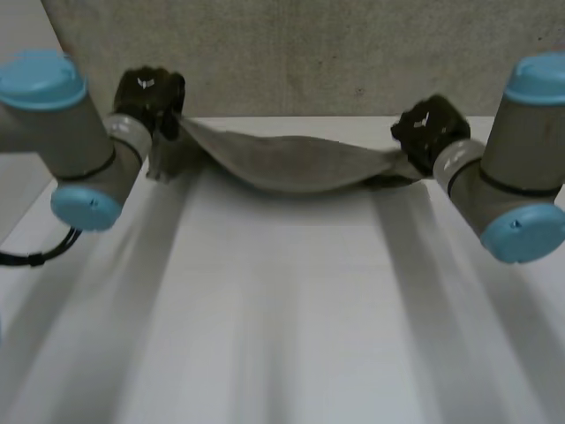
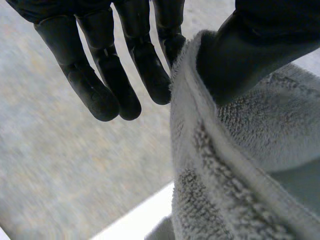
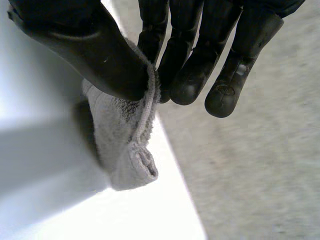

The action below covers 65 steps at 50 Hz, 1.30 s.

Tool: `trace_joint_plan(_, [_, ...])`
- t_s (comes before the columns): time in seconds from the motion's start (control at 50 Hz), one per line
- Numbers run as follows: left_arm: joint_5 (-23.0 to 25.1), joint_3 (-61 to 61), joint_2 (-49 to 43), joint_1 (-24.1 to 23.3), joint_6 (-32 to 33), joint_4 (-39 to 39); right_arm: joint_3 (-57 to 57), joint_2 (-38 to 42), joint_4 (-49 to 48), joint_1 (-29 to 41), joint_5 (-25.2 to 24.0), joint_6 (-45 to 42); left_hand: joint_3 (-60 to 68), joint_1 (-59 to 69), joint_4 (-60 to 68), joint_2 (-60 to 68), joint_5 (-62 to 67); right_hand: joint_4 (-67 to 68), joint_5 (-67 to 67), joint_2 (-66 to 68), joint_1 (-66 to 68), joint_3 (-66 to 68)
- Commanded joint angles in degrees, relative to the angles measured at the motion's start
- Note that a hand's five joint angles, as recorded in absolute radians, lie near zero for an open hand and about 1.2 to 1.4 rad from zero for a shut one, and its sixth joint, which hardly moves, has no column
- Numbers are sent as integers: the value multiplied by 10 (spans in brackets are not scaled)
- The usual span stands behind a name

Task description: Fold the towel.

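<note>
Start nearest you, with the white desk (image 1: pixel 282 336), which stretches away toward 12 o'clock. Farther out, the left arm (image 1: pixel 66 132) comes in at about 10 o'clock and the right arm (image 1: pixel 521 177) at about 2 o'clock. Beyond them, along the desk's far edge, you find the grey towel (image 1: pixel 291 163) at 12 o'clock. It is strung between the two hands and sags in the middle (you cannot tell whether the low part touches the desk).

The left hand (image 1: pixel 148 93) grasps the towel's end at 11 o'clock. In its wrist view the thumb (image 2: pixel 250 55) presses the hemmed edge against the nearest of the fingers (image 2: pixel 172 40), while the others hang straight beside the cloth.

The right hand (image 1: pixel 428 128) grasps the opposite end at 1 o'clock. Its thumb pinches the cloth against its fingers, and a short folded corner hangs below the pinch, by the desk's edge.

Farthest off, past the desk, stands a grey speckled wall (image 1: pixel 291 53).
</note>
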Motion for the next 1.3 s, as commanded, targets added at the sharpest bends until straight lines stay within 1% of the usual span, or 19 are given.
trace_joint_plan(0.02, [46,-227,109,8,60,124,92,-52,-6,-3,-3,3,-87,-22,-73,-66,-152,34,33,46,42,33])
trace_joint_plan(0.1, [57,-330,179,26,126,150,147,-124,-3,-4,1,11,-87,-22,-73,-66,-152,34,33,46,42,33])
trace_joint_plan(0.16, [62,-382,227,37,147,151,176,-178,4,-10,2,26,-87,-22,-73,-66,-152,34,33,46,42,33])
trace_joint_plan(0.36, [90,-464,382,90,130,151,190,-318,45,-39,-3,56,-87,-22,-73,-66,-152,34,33,46,42,33])
trace_joint_plan(0.54, [96,-477,400,96,103,147,172,-310,113,-40,-32,55,-87,-22,-73,-66,-152,34,33,46,42,33])
trace_joint_plan(0.66, [96,-496,364,92,107,147,185,-260,114,-33,-29,54,-87,-22,-73,-66,-152,34,33,46,42,33])
trace_joint_plan(0.84, [97,-497,344,92,111,151,196,-250,108,-39,-33,54,-87,-22,-73,-66,-152,34,33,46,42,33])
trace_joint_plan(0.96, [96,-411,262,90,182,157,101,-157,81,-38,-21,31,-87,-22,-73,-66,-152,34,33,46,42,33])
trace_joint_plan(1.0, [86,-312,213,75,215,157,1,-103,47,-37,2,20,-87,-22,-73,-66,-152,34,33,46,42,33])
trace_joint_plan(1.02, [86,-311,213,75,215,157,1,-102,47,-37,2,20,-87,-22,-73,-66,-152,34,33,46,42,33])
trace_joint_plan(1.06, [85,-198,182,37,213,158,-94,-78,-29,-30,45,16,-87,-22,-73,-66,-152,34,33,46,42,33])
trace_joint_plan(1.08, [85,-197,182,37,213,158,-94,-78,-30,-30,45,16,-87,-22,-73,-66,-152,34,33,46,42,33])
trace_joint_plan(1.1, [83,-144,178,25,199,160,-122,-78,-75,-30,59,16,-87,-22,-73,-66,-152,34,33,46,42,33])
trace_joint_plan(1.12, [83,-144,178,25,198,160,-122,-78,-75,-30,59,16,-87,-22,-73,-66,-152,34,33,46,42,33])
trace_joint_plan(1.16, [60,-53,179,24,131,166,-132,-94,-164,-30,69,21,-87,-22,-73,-66,-152,34,33,46,42,33])
trace_joint_plan(1.18, [60,-53,179,24,131,167,-132,-94,-164,-30,69,21,-87,-22,-73,-66,-152,34,33,46,42,33])
trace_joint_plan(1.2, [42,-16,179,24,83,167,-128,-112,-193,-29,71,22,-87,-22,-73,-66,-152,34,33,46,42,33])
trace_joint_plan(1.22, [32,17,177,26,38,161,-122,-133,-202,-28,70,21,-87,-22,-73,-66,-152,34,33,46,42,33])
trace_joint_plan(1.3, [25,48,170,37,-13,133,-101,-157,-177,-32,64,20,-87,-22,-73,-66,-152,34,33,46,42,33])
